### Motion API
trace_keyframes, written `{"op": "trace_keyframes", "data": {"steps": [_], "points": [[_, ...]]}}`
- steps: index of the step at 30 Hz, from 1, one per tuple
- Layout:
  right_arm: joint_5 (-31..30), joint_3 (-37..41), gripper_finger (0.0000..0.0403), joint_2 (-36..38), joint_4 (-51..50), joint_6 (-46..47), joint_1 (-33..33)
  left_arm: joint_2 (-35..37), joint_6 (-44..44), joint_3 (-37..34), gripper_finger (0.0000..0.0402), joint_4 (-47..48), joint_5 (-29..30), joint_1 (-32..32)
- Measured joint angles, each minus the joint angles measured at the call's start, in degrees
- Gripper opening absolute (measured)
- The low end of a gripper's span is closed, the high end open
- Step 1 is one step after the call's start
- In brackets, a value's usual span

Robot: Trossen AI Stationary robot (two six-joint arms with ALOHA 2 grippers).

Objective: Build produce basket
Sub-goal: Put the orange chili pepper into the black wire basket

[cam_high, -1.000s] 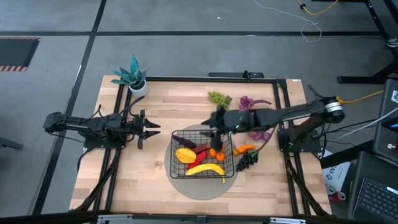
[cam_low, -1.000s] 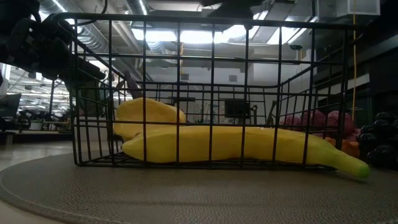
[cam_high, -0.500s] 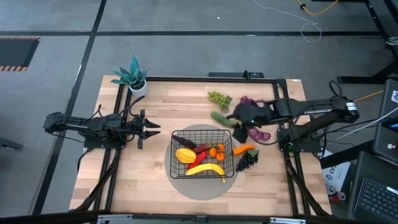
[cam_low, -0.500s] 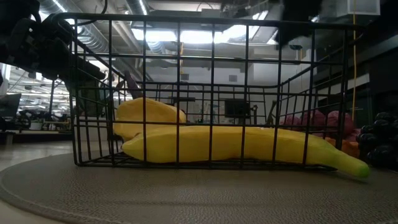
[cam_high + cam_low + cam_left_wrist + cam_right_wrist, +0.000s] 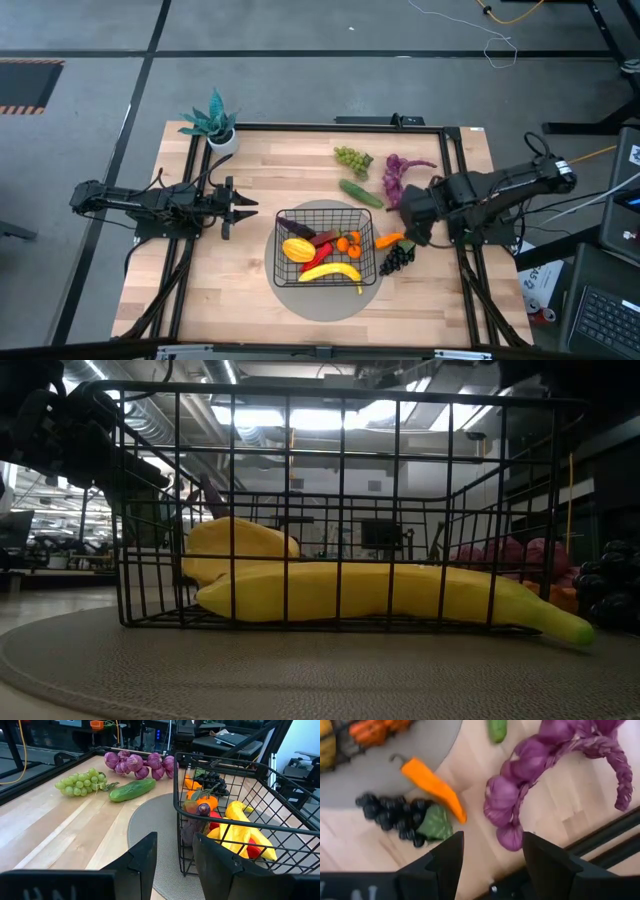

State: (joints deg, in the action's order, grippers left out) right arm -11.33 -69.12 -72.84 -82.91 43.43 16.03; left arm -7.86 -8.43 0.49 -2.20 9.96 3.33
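Right gripper (image 5: pixel 412 232) pulled back from basket (image 5: pixel 283 219) to right edge, fingers open, empty, above purple onions (image 5: pixel 520 785), carrot (image 5: pixel 432 782). Likely next pick. Left gripper (image 5: pixel 243 208) idle, open, left of basket.

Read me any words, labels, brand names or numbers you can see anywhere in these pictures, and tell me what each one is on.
None can be read.
The basket, the produce and the wooden table carry no print.
The monitors behind the basket in the low view: too small and blurred to read.
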Motion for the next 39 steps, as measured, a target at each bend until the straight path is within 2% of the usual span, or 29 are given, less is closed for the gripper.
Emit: {"op": "trace_keyframes", "data": {"steps": [13, 22, 26, 33, 39], "points": [[-5.3, 0.0, 0.0204, 0.0, 4.2, 0.1, 10.8, 0.0, 0.0, 0.0, 0.0121, 0.0, 0.0, 0.0], [-5.6, 0.0, 0.0204, 0.0, 6.0, 3.3, 16.8, 0.0, 0.0, 0.0, 0.0121, 0.0, 0.0, 0.0], [-6.2, 0.0, 0.0204, 0.0, 6.0, 4.6, 18.3, 0.0, 0.0, 0.0, 0.0121, 0.0, 0.0, 0.0], [-14.7, 0.0, 0.0204, 0.0, 6.1, 8.3, 19.8, 0.0, 0.0, 0.0, 0.0121, 0.0, 0.0, 0.0], [-15.7, 0.0, 0.0204, 0.0, 6.9, 13.3, 19.8, 0.0, 0.0, 0.0, 0.0121, 0.0, 0.0, 0.0]]}}
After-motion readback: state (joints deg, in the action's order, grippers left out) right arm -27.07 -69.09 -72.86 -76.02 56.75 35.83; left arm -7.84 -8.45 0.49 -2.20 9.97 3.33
